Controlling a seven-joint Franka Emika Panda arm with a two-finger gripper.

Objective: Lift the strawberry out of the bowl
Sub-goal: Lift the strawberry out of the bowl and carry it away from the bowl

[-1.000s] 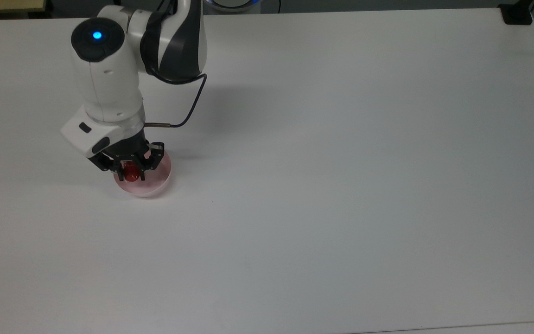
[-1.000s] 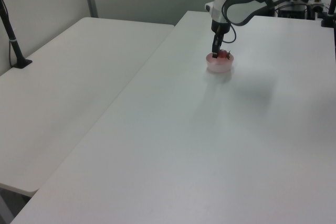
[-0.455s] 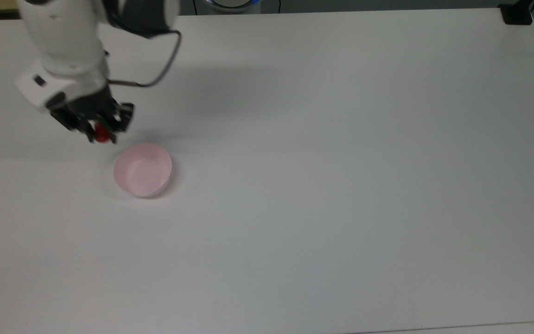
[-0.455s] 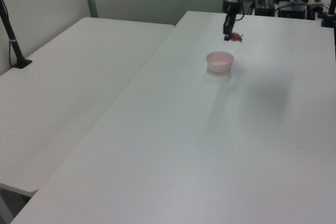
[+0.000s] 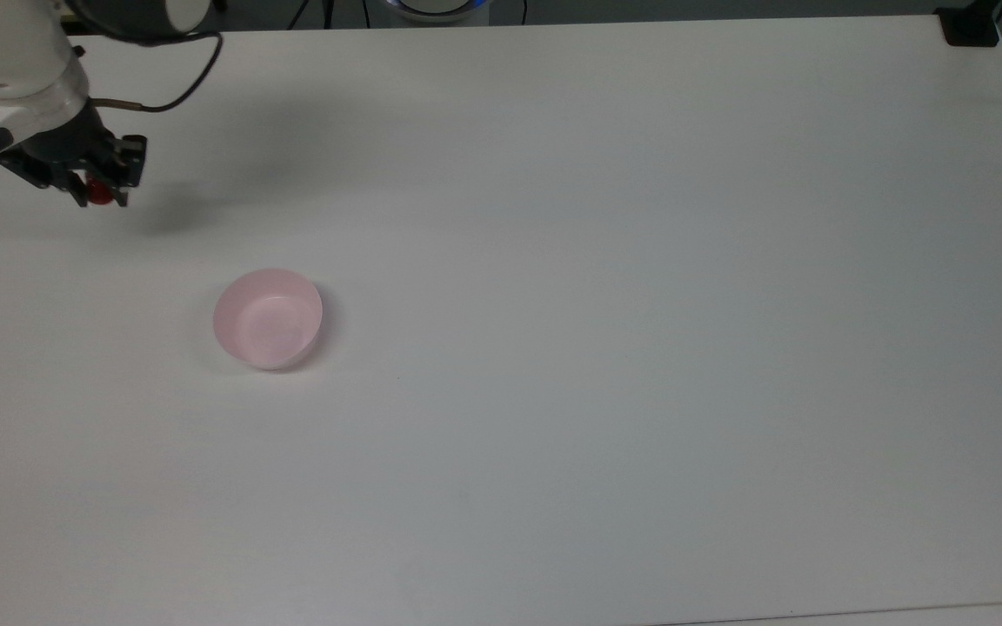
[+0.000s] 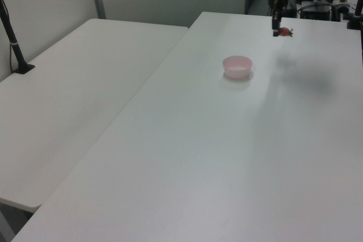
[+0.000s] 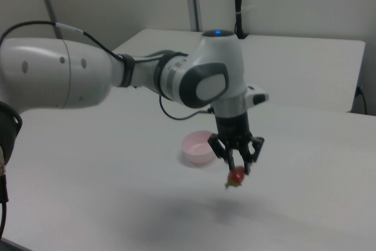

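The red strawberry (image 5: 98, 193) (image 6: 284, 32) (image 7: 236, 176) hangs in the air, pinched between the fingers of my gripper (image 5: 94, 192) (image 6: 280, 32) (image 7: 238, 171), which is shut on it. Its green cap points down in the right view. The pale pink bowl (image 5: 267, 318) (image 6: 237, 66) (image 7: 198, 148) stands with nothing in it on the white table (image 5: 605, 304). In the top view the gripper is well to the upper left of the bowl and high above the table. In the right view it hangs in front of the bowl.
A second white table (image 6: 74, 100) adjoins at the left view's left, with a black post (image 6: 12, 38) on it. A black clamp (image 5: 969, 26) sits at the top view's upper right corner. The arm's cable (image 5: 183, 87) loops beside the wrist.
The gripper lifted the strawberry out of the bowl, then carried it up and toward the top view's upper left. The bowl stayed where it was.
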